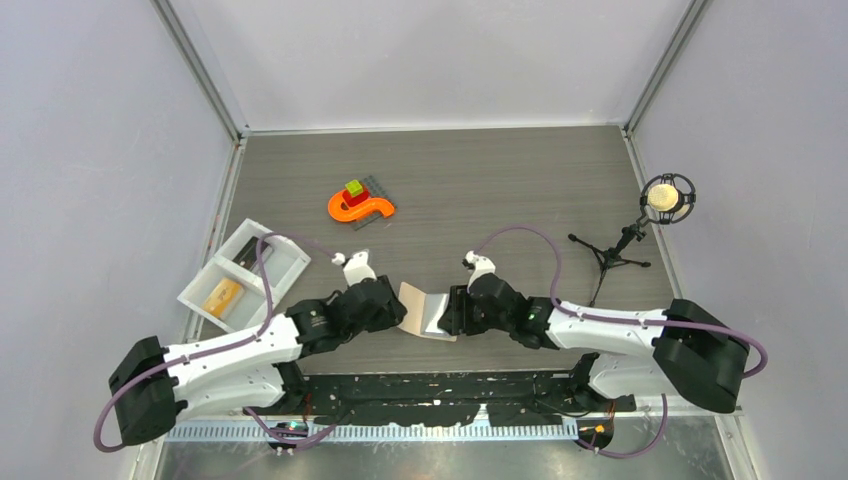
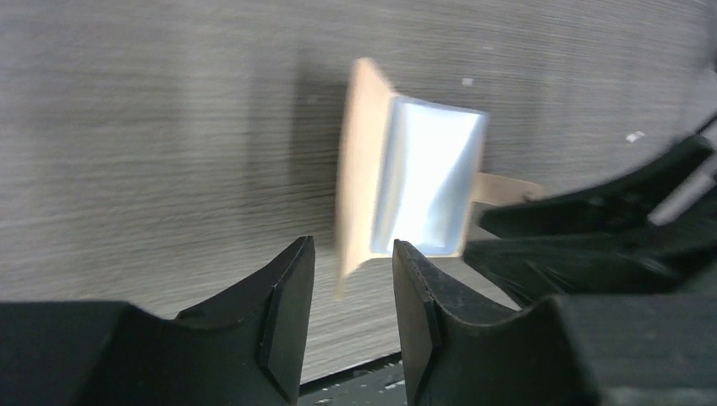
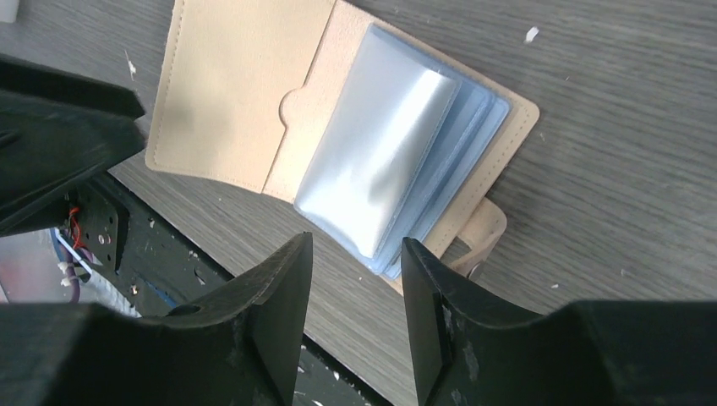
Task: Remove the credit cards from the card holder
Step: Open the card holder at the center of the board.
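Grey wood-grain covered the table (image 1: 500, 180), and the card holder (image 1: 425, 312) lay open close to the middle of its near edge, tan cover to the left and pale blue sleeves (image 3: 380, 169) to the right. We judged the main hazard to be the left arm (image 1: 235, 350) and the right arm (image 1: 610, 325) meeting: they faced each other across so small a thing that any inward move could knock finger against finger. Next, the light holder could slide or flip shut if one side nudged it while nothing pinned it. The credit cards (image 1: 246, 250) seemed already out, a dark card and an orange-yellow card (image 1: 222, 295) lying in separate compartments of the white tray (image 1: 213, 258) by the left edge. The sleeves looked empty to us, though a thin card hidden inside could be missed. Both arms reached low and inward from their bases. The left gripper (image 2: 351, 249) hung at the cover's edge, jaws parted, pinching nothing; the right gripper (image 3: 355, 244) hovered over the sleeves, jaws likewise apart and empty.
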